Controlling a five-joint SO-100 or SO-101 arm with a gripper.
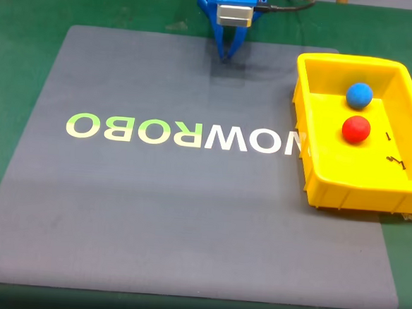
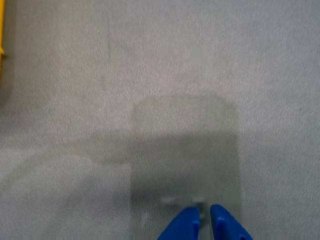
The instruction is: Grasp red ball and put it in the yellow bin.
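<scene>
Already the red ball [image 1: 356,128] lay inside the yellow bin [image 1: 331,183], just beside the blue ball [image 1: 359,95]. Empty, the gripper [image 1: 225,57] hung over the grey mat [image 1: 187,217] at its far edge, well apart from the bin; in the wrist view its blue fingertips [image 2: 186,225] stood nearly together, holding nothing. To my eye nothing remained but to keep the arm parked clear of the bin.

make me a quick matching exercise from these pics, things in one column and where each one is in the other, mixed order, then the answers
Things:
1. red ball
2. blue ball
3. gripper
4. yellow bin

Places, as the fixed view shows them:
A. top centre, over the grey mat's far edge
B. right edge of the mat
C. in the bin, nearer the camera
D. in the bin, farther from the camera

Pairs: 1-C, 2-D, 3-A, 4-B
</scene>
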